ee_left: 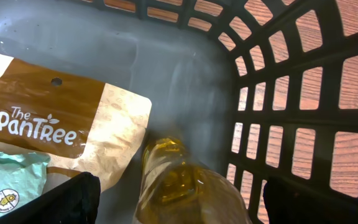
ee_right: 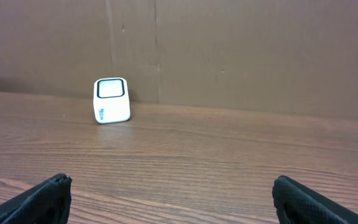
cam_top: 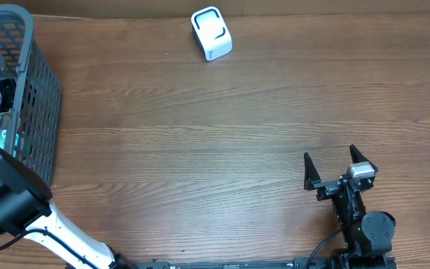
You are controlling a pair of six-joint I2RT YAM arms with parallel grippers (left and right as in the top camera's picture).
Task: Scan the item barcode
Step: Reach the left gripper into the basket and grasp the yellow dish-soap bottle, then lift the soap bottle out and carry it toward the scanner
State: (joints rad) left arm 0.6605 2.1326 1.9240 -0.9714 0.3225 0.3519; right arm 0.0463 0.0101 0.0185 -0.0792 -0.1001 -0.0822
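Overhead view: the left arm reaches into the grey mesh basket [cam_top: 45, 82] at the left edge of the table [cam_top: 200, 149], while the right gripper [cam_top: 330, 155] sits low on the right side, well apart from everything, its 2 fingers spread wide and empty. The white scanner [cam_top: 211, 33] stands at the far edge of the table, near the middle, facing the right wrist camera across bare wood.

Inside the basket, the left wrist view shows 3 things on the floor: a brown "The PanTree" pouch [ee_left: 61, 124], a teal packet [ee_left: 11, 183] overlapping its lower corner, and a yellow translucent bottle [ee_left: 166, 180] lying just beside the pouch, near the mesh wall. The left gripper [ee_left: 182, 190] hangs over that bottle with its jaws wide, 1 finger on each side, and neither looks to be touching it.

The step in hand appears to be picking the item, and the bottle is the likely choice. No barcode shows on it from here. The next move calls for lowering a little and closing squarely across the bottle's body without catching the pouch edge. Then comes a lift clear of the basket rim and a carry to the scanner, with the code turned toward its window. The smooth, rounded plastic may slip or roll if pinched off-centre.
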